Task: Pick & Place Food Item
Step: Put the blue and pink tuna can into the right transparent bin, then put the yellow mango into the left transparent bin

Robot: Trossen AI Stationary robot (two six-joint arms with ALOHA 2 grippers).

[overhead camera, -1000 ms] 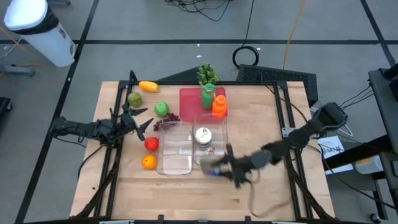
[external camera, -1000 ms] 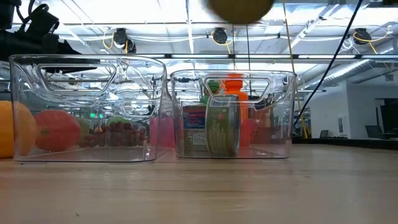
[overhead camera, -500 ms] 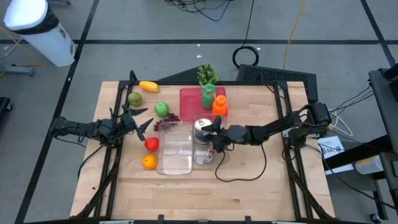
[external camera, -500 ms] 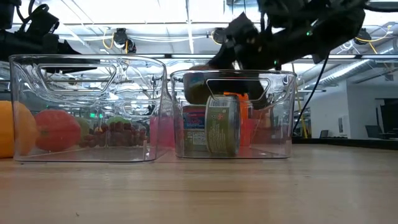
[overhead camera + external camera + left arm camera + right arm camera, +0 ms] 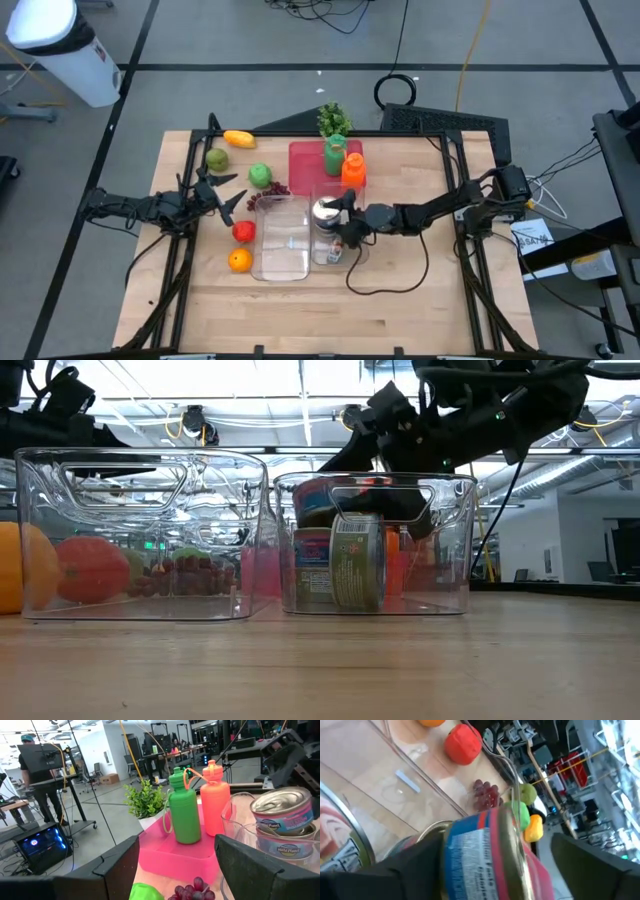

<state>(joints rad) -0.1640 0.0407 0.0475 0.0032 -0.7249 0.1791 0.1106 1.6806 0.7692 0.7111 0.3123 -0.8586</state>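
Bins first: two clear plastic bins sit side by side mid-table, left clear bin [image 5: 280,236] and right clear bin [image 5: 338,222]. Landmark is the right clear bin. Inside it, a canned food tin [image 5: 357,575] stands upright on the floor of the bin. Above that, a second can [image 5: 325,211] is being released at the bin's rim level by the right gripper [image 5: 345,216], fingers opening around the second can; the right arm reaches in from the bin's right side. Left of the left clear bin: orange [image 5: 239,261], red tomato [image 5: 243,232]; just beyond that bin: grapes [image 5: 272,190]. Left gripper [image 5: 232,196] hovers near the grapes, well apart from the right clear bin, fingers apart, holding nothing. Beyond the right clear bin: pink tray [image 5: 308,160] carrying green bottle [image 5: 334,156] and orange bottle [image 5: 352,169]; small plant [image 5: 332,119] farther back.
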